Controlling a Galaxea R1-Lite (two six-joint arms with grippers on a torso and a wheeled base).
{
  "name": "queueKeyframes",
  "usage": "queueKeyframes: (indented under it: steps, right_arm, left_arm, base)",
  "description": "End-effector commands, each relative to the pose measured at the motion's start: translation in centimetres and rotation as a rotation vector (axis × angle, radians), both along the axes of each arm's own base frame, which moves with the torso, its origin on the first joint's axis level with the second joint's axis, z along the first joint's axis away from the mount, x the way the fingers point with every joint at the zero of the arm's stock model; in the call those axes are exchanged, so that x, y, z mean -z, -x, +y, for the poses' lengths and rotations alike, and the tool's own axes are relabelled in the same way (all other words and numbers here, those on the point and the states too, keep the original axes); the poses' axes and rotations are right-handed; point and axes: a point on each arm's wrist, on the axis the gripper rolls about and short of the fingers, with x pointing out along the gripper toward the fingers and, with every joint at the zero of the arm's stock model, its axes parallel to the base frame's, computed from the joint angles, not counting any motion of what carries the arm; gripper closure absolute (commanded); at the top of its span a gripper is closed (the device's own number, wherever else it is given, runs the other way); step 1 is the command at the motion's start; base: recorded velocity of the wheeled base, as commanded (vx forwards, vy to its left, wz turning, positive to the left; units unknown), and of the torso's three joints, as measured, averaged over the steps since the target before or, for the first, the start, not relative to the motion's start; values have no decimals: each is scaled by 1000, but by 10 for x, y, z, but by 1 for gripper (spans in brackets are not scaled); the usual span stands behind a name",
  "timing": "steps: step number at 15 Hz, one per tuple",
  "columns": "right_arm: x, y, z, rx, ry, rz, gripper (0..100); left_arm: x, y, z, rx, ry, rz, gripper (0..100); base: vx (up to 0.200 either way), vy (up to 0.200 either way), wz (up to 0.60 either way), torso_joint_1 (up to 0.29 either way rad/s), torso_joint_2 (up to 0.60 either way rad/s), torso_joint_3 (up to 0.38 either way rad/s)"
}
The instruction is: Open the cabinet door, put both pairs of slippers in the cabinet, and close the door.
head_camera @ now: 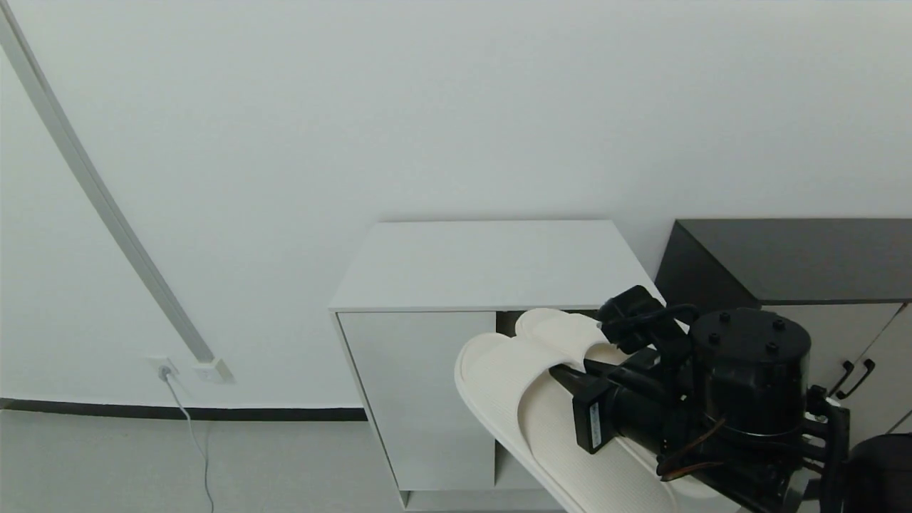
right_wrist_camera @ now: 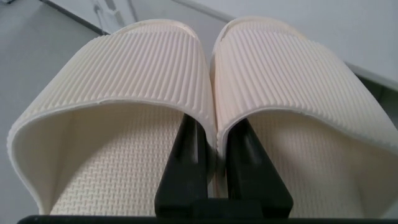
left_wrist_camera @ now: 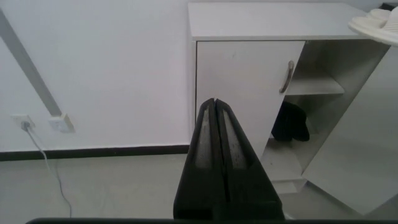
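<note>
A grey cable duct [head_camera: 107, 206] slants down a white wall [head_camera: 456, 107] to 2 sockets [head_camera: 165, 368]. A dark-topped cupboard [head_camera: 798, 260] stands at right.

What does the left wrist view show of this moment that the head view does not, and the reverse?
Left wrist adds: the left claw, shut, and inside the white cabinet a shelf with a dark item below it. Head adds: the right claw clamping the slippers, and a dark cabinet beside the white one. Shared: the white cabinet's outside, the slippers, the wall socket.
</note>
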Motion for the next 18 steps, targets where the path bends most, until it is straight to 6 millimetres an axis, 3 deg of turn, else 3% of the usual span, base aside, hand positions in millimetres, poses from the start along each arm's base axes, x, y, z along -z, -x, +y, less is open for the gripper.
queueKeyframes:
  steps: [1,13,18]
  right_arm:
    - [1,0,0,0,1,1,100]
    - [7,-1,-1,8,-2,-2,100]
    - [7,-1,-2,7,-11,-12,100]
  left_arm:
    - [0,0,0,0,1,0,100]
    - [0,0,0,0,-5,0,100]
    - [0,0,0,0,-5,0,100]
  base:
    - [0,0,0,0,0,0]
    - [0,0,0,0,0,0]
    - [0,0,0,-140,317,171]
